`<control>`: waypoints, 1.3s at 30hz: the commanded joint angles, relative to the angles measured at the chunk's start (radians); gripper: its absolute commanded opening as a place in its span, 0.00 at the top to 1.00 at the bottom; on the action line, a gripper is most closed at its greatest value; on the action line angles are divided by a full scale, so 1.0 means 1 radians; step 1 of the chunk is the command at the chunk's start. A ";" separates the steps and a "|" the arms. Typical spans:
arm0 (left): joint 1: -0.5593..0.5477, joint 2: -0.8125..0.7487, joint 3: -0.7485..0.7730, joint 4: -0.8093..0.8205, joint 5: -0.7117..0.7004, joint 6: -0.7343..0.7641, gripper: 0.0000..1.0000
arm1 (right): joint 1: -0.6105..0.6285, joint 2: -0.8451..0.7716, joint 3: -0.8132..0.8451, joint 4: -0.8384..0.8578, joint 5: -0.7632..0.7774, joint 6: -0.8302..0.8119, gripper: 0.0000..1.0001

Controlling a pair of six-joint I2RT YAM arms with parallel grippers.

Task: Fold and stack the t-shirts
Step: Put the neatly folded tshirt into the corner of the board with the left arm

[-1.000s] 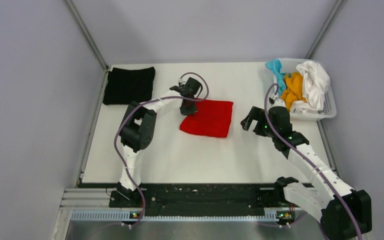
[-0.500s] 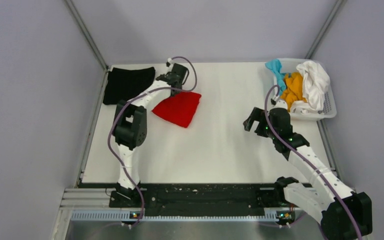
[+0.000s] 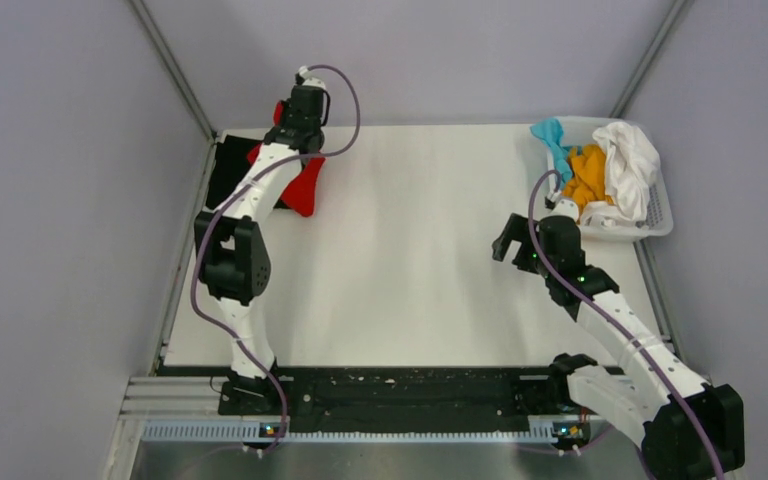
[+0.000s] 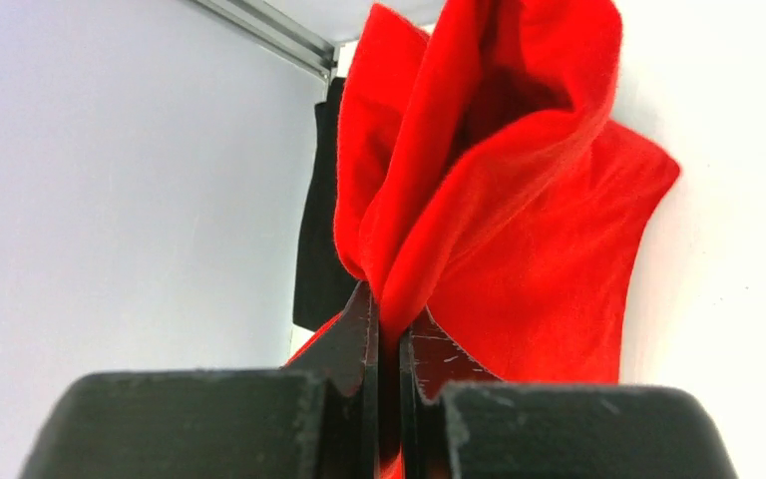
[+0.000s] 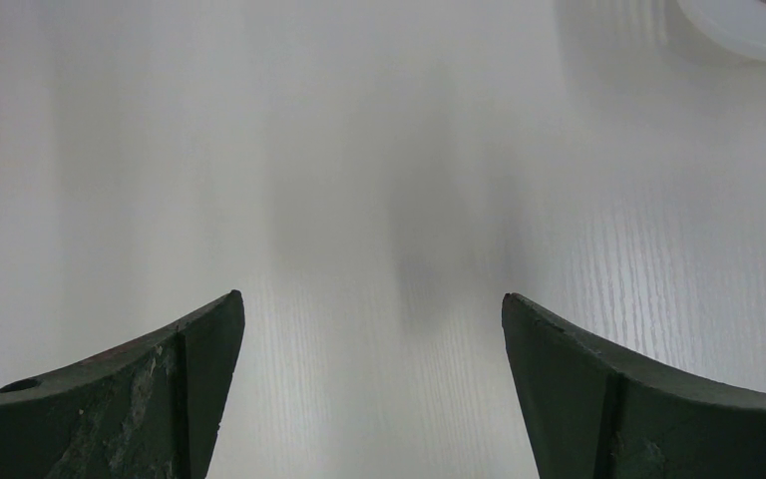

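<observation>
My left gripper [image 3: 290, 128] is shut on a bunched edge of the bright red t-shirt [image 3: 305, 186] at the back left of the table. In the left wrist view the red cloth [image 4: 539, 230] hangs from the closed jaws [image 4: 387, 299], draping down beside and partly over the folded black t-shirt [image 4: 317, 230]. That black t-shirt [image 3: 228, 176] lies flat in the back left corner, mostly covered by the arm. My right gripper [image 3: 508, 240] hovers open over bare table at the right, nothing between its fingers [image 5: 371, 296].
A white slotted basket [image 3: 660, 226] at the back right holds a white t-shirt [image 3: 632, 160], an orange one [image 3: 588, 176] and a teal one [image 3: 552, 136]. Its rim corner [image 5: 748, 25] shows in the right wrist view. Grey walls close in behind and on both sides.
My left gripper has carried the red t-shirt from the table's middle to the back left, up over the black t-shirt. The right arm has stayed put.
</observation>
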 commanded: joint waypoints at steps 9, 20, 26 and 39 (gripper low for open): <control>0.016 -0.068 0.168 -0.003 0.102 0.028 1.00 | -0.009 -0.019 0.009 0.001 0.054 -0.026 0.01; 0.088 -0.006 0.204 -0.059 0.146 -0.075 1.00 | -0.010 -0.011 0.011 -0.012 0.089 -0.024 0.01; 0.179 0.062 0.223 -0.057 0.236 -0.109 1.00 | -0.009 -0.004 0.017 -0.025 0.118 -0.030 0.01; 0.383 0.291 0.364 -0.073 0.395 -0.184 1.00 | -0.009 0.000 0.038 -0.058 0.187 -0.028 0.01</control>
